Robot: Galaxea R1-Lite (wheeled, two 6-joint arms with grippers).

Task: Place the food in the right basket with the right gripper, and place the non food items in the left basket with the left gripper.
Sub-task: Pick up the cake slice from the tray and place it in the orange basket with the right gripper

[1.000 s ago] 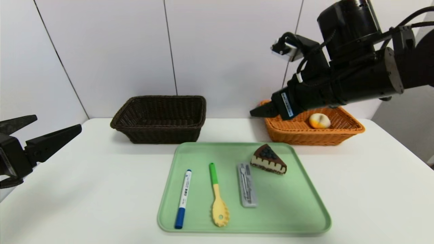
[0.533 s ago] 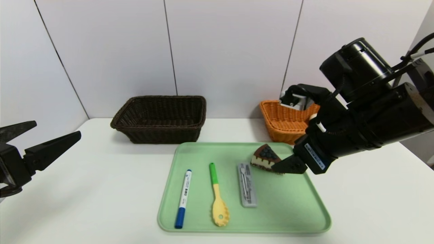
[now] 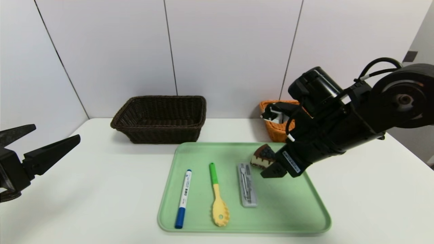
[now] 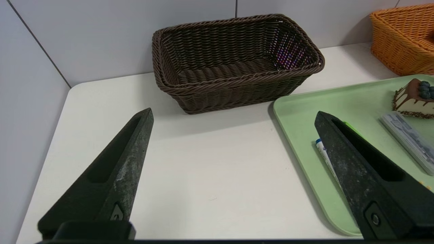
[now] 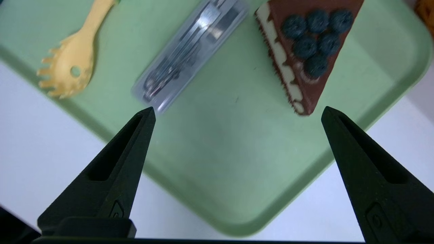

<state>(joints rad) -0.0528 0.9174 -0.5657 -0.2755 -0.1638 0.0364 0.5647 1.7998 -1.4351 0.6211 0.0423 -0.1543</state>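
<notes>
A white table [image 3: 101, 189] is seen, with a green tray [image 3: 288, 210] laid at its near middle. At eleven o'clock from the tray the left basket [image 3: 159, 118], dark brown, is set against the wall; at one o'clock the right basket [image 3: 276, 130], orange, is largely hidden behind the right arm, so its contents cannot be made out.

On the tray, four things are laid in a row. The cake wedge [image 3: 262, 156] is found at the two o'clock corner; just beside it, toward nine o'clock, the grey case [image 3: 247, 184] is placed, then the yellow spoon [image 3: 218, 203], then the marker [image 3: 183, 198], all three non food items unmoved and apart from one another.

The right gripper [image 5: 237, 113] is held over the tray, tilted downward, its jaws spread wide and nothing between them; the wedge is seen ahead of one finger, the case ahead of the other. The left gripper [image 4: 234, 117] is parked above the table's nine o'clock side, jaws likewise wide and empty.

A mis-grasp is judged the main risk: with the span this wide and the case so near, the case could be nudged or pinched along with the wedge. The wedge's sloped sides might also let it slip out and topple.
</notes>
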